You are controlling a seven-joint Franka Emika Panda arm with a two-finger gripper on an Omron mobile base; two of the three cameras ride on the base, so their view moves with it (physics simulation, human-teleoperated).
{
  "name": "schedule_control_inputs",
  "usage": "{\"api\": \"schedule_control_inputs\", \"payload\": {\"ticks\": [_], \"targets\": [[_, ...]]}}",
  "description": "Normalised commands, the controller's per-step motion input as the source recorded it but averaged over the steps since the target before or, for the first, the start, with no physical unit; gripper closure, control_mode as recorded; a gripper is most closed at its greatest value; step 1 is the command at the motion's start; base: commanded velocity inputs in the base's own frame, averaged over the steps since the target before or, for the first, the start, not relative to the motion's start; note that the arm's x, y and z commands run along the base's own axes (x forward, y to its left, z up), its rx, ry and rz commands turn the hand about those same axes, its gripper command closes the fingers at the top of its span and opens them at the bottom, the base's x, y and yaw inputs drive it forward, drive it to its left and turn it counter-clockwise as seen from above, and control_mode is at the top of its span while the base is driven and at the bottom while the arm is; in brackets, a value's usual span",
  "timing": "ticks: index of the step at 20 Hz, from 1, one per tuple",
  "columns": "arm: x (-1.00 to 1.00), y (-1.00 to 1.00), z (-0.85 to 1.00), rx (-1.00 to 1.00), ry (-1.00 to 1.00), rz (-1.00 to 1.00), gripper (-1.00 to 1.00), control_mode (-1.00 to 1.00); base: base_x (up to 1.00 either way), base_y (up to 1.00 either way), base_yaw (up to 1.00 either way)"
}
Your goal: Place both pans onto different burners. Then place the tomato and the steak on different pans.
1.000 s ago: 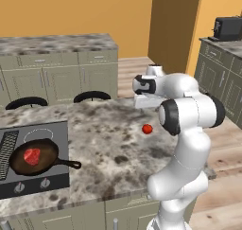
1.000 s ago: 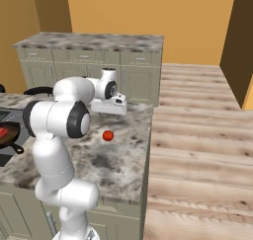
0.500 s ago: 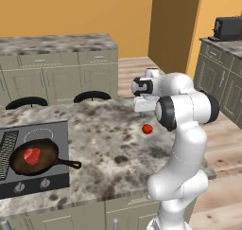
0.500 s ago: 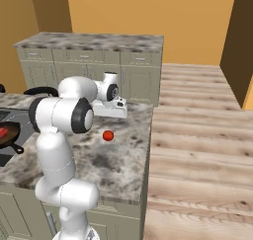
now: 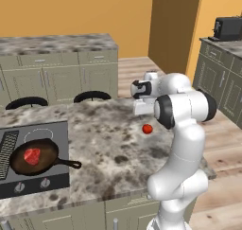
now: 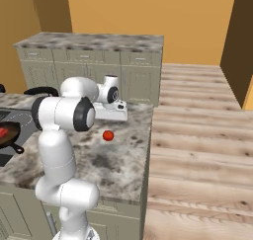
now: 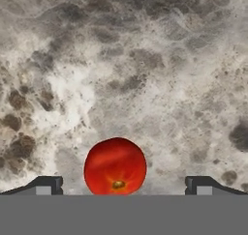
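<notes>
Tomato (image 5: 147,128) sits on the bare granite counter (image 5: 104,144), toward the right end of the island, well apart from the cooktop (image 5: 33,158). In the right base view the tomato (image 6: 107,135) lies to the right of the arm's upper link, nearer the counter's right edge than its left. In the hand view the tomato (image 7: 115,166) is at bottom centre, stem scar facing the camera, resting on the speckled stone.

Gripper (image 7: 123,184): jaws spread wide, 1 fingertip (image 7: 44,184) to the left of the tomato and 1 to the right, each clear of it with stone showing in the gaps. Nothing is grasped. The hand (image 5: 142,89) hangs above the counter just beyond the tomato in the left base view; same hand (image 6: 114,105) in the right base view sits over the far part of the counter.

Steak (image 5: 32,155) lies flat inside the brown pan (image 5: 35,158), roughly centred. That pan rests on the cooktop at the left, its black handle (image 5: 71,164) pointing right toward the bare stone. Beyond it, 1 white burner ring (image 5: 40,135) is visible on the dark surface, unoccupied. A ribbed grill strip (image 5: 6,147) runs along the pan's left side, and 2 knobs (image 5: 33,185) sit on the near edge of the cooktop.

2 dark stool backs (image 5: 92,96) show at the far side of the island.
</notes>
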Motion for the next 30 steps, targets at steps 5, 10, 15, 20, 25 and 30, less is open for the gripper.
{"api": "schedule_control_inputs", "payload": {"ticks": [5,10,15,20,25,30], "targets": [[-0.1,0.0,-0.12,0.0,0.0,0.05,-1.0,-1.0,0.0,0.0,0.0],[-0.1,0.0,-0.12,0.0,0.0,0.04,-1.0,-1.0,0.0,0.0,0.0],[-0.04,0.05,-0.06,0.0,0.0,0.02,-1.0,-1.0,0.0,0.0,0.0],[0.0,0.06,0.0,0.0,0.0,0.0,-1.0,-1.0,0.0,0.0,0.0],[-0.08,0.03,-0.05,0.0,0.0,0.0,-1.0,-1.0,0.0,0.0,0.0],[-0.15,0.0,-0.12,0.0,0.0,0.0,-1.0,-1.0,0.0,0.0,0.0]]}}
